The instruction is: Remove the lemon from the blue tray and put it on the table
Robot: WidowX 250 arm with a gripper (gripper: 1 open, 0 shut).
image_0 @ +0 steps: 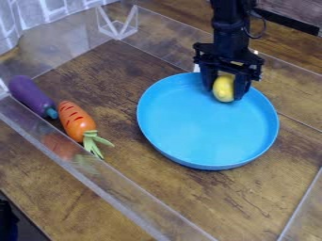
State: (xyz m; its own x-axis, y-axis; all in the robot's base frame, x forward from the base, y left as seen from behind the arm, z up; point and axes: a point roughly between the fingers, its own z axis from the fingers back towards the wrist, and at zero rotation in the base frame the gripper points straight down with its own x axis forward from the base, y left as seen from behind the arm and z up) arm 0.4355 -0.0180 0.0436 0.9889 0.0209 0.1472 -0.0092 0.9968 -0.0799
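The lemon, small and yellow, rests on the far side of the round blue tray. My black gripper points straight down over it, with a finger pressed against each side of the fruit, so it is shut on the lemon. The lemon still sits low on the tray floor. The dark wooden table surrounds the tray.
An orange carrot and a purple eggplant lie at the left beside a clear plastic wall running along the front left. A clear plastic stand is at the back.
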